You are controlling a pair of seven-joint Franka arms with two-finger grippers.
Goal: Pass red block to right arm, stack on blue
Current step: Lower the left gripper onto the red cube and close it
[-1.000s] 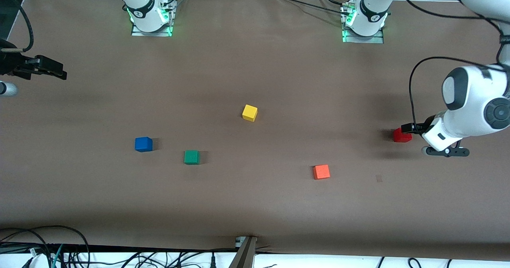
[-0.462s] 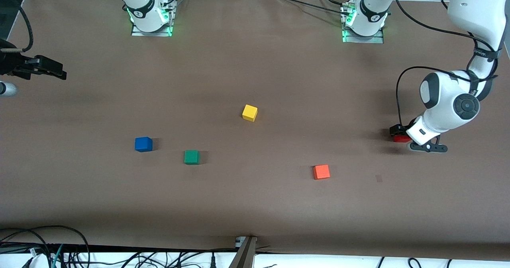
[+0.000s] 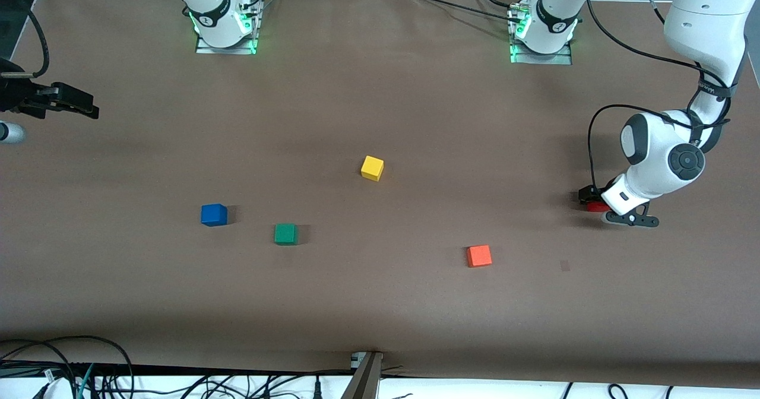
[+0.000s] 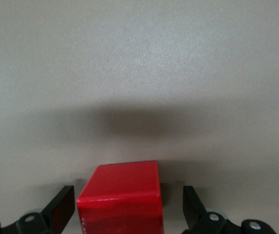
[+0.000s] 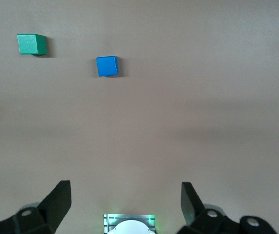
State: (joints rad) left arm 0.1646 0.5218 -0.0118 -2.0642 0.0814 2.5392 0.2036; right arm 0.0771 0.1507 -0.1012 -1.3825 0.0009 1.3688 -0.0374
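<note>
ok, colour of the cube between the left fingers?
Red cube, clearest in the left wrist view.

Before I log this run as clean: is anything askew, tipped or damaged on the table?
Nothing stands out. The red block sits flat between the open left gripper's fingers; the blue, green, yellow and orange cubes lie apart, undamaged. The right gripper waits open.

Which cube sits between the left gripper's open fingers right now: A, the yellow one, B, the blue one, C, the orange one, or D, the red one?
D: the left wrist view shows the red cube between the open fingers of the left gripper, with a gap on each side, at the left arm's end of the table.
</note>
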